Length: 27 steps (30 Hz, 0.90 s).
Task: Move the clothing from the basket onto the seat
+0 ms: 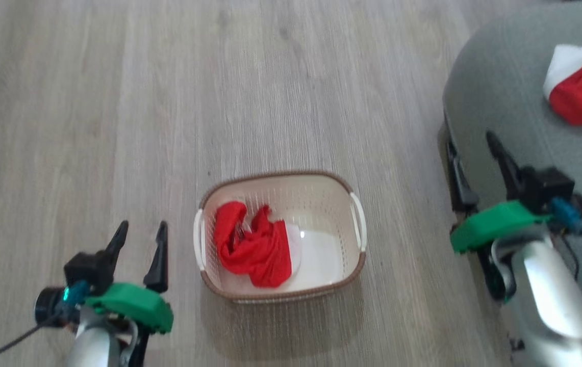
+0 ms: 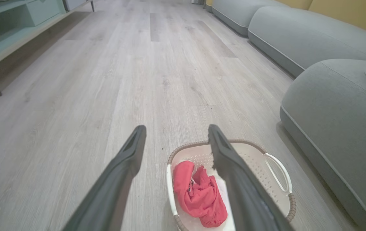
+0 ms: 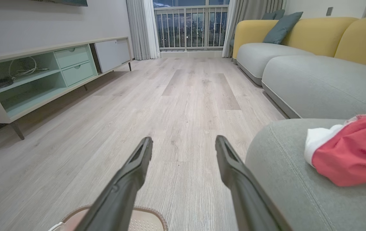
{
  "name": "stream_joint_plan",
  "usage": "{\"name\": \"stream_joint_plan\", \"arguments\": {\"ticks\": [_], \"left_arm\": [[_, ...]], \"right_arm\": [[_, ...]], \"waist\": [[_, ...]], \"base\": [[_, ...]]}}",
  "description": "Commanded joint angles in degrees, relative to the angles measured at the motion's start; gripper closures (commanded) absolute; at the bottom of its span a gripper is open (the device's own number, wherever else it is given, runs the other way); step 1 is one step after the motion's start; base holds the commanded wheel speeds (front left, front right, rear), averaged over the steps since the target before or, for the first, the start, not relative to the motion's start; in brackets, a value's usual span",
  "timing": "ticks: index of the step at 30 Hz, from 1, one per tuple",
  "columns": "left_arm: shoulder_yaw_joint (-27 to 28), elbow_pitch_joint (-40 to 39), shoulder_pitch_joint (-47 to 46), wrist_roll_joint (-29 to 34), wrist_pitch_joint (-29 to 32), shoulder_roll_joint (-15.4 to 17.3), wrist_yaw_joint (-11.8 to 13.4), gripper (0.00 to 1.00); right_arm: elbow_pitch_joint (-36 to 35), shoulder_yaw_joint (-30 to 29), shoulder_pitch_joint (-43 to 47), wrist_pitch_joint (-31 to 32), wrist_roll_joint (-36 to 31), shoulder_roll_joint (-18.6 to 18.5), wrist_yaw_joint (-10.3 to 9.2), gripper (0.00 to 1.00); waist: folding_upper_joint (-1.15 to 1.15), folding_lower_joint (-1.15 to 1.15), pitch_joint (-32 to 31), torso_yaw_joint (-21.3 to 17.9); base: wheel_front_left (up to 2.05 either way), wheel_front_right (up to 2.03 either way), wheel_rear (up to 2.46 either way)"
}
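Currently the cream perforated basket [image 1: 275,176] with its brown braided rim stands on the pale wood-plank floor [image 1: 117,102], between the two arms in the head view. One crumpled red garment [image 1: 255,250] lies inside it, bunched toward the robot's left side and partly covering some white cloth on the bottom. To the robot's right is the grey-green seat cushion [image 1: 500,92], and a red-and-white garment [image 1: 581,86] lies on top of it, well apart from the basket.

The left end effector [image 1: 144,224] hangs over the floor near the basket's left side, its two dark fingers spread apart and gripping nothing. In the left wrist view one finger overlaps the basket, and the red garment lies low between the two fingers.

The right end effector [image 1: 469,138] is at the seat cushion's near edge, its fingers likewise spread wide and empty. In the right wrist view the red-and-white garment lies to the right of the fingers, clear of them, and the basket's rim shows at the bottom edge. Beyond are a grey sofa with yellow backrests [image 3: 314,80], a low pale-green cabinet [image 3: 41,73] and a balcony railing [image 3: 191,29].
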Motion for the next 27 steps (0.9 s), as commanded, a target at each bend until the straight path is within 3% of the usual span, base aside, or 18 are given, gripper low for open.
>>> {"name": "stream_joint_plan", "arguments": {"ticks": [1,17,23,27], "left_arm": [[0.3,-1.1,-4.4,-0.3,-0.5,0.5,-0.2,0.00],[-15.9,6.6,-22.2,-2.2,-0.5,3.1,-0.4,0.00],[-22.1,15.3,-31.8,-0.9,-0.5,4.5,-0.4,0.00],[-23.4,23.2,-37.9,1.3,-0.5,5.1,-0.1,0.00]], "right_arm": [[-3.0,1.1,-4.8,-0.4,-0.8,0.4,-0.02,0.00],[-10.4,-3.1,-17.8,-0.4,-3.6,1.4,-0.02,0.00],[-12.0,-2.9,-20.7,-0.4,-3.7,1.5,-0.02,0.00],[-12.6,-2.9,-20.9,-0.4,-2.7,1.5,-0.02,0.00]], "waist": [[0.00,0.00,4.9,-0.7],[0.00,0.00,29.0,-2.7],[0.00,0.00,36.0,-4.6],[0.00,0.00,38.8,-6.2]], "base": [[0.00,0.00,0.00],[0.00,0.00,0.00],[0.00,0.00,0.00],[0.00,0.00,0.00]]}}
